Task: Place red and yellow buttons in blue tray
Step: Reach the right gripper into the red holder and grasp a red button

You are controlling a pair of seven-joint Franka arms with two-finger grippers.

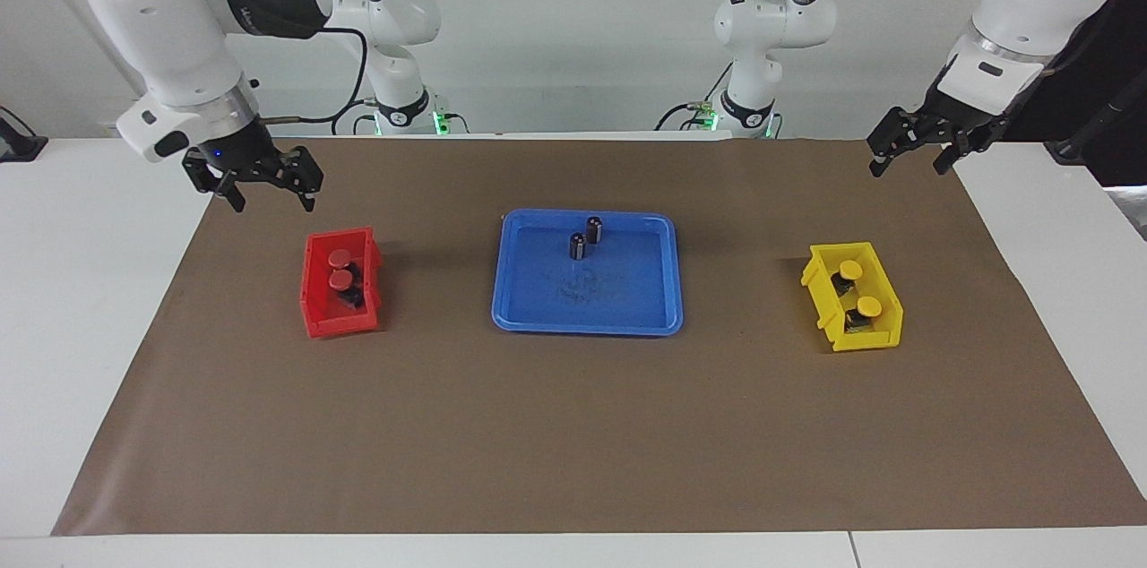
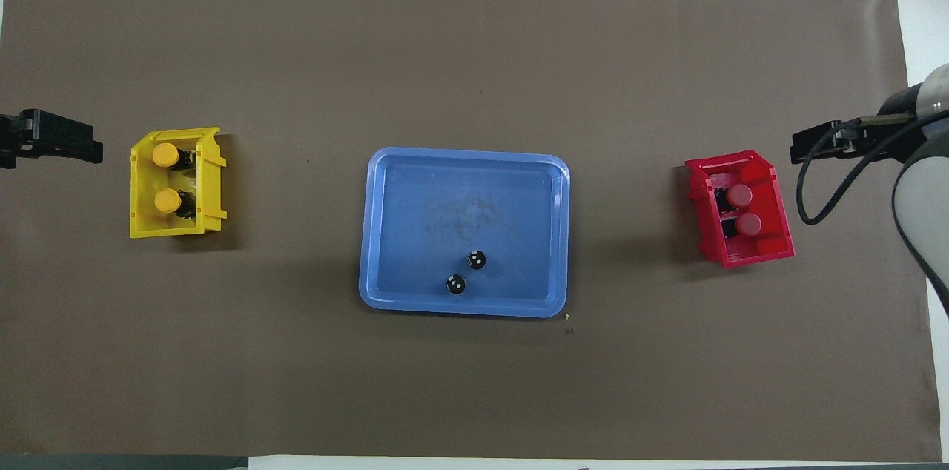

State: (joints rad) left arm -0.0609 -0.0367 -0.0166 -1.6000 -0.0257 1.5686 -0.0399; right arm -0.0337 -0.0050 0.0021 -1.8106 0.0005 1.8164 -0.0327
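Brown paper covers the white bench [image 1: 54, 299], on which three containers stand in a row. At the middle, the wide, shallow blue plastic tray [image 1: 538, 304] holds only two dark capless cylinders [image 1: 586, 237] near its robot-side rim. Two red-capped push-buttons [image 1: 340, 269] sit in the small red plastic bin [image 1: 315, 299] toward the right arm's end; two yellow-capped push-buttons [image 1: 858, 287] sit in the small yellow plastic bin [image 1: 829, 322] toward the left arm's end — none of the four is in the tray yet. Right gripper [image 1: 262, 193], fingers spread and empty, hangs over the paper just beside the red bin's end away from the robot; the step in hand reads as the approach to a first red button. Left gripper [image 1: 909, 158], likewise spread and empty, waits over the paper's edge above the yellow bin's end. Next move calls for centring over one red cap, descending between the bin walls, and closing on the button's body — the neighbouring button is close and could be jostled.
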